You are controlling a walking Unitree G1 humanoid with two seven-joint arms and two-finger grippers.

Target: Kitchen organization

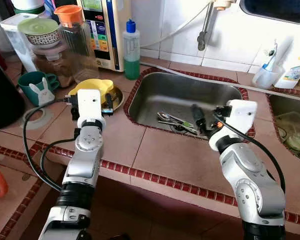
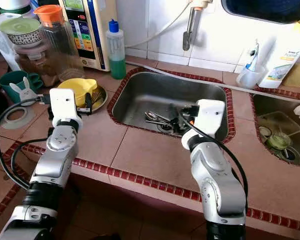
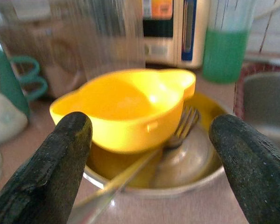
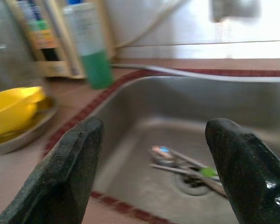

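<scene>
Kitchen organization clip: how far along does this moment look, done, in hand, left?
Done: nothing visibly put away yet. In hand: neither gripper holds anything; the left gripper is open, facing the yellow bowl that sits with a fork in a metal dish beside the sink; the right gripper is open above the sink. Left: the utensils lying by the drain, and the bowl and fork.

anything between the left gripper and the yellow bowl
A fork's handle. The left gripper is open and faces the yellow bowl directly; the fork lies beside and under the bowl in the metal plate, its handle reaching over the rim into the gap.
</scene>
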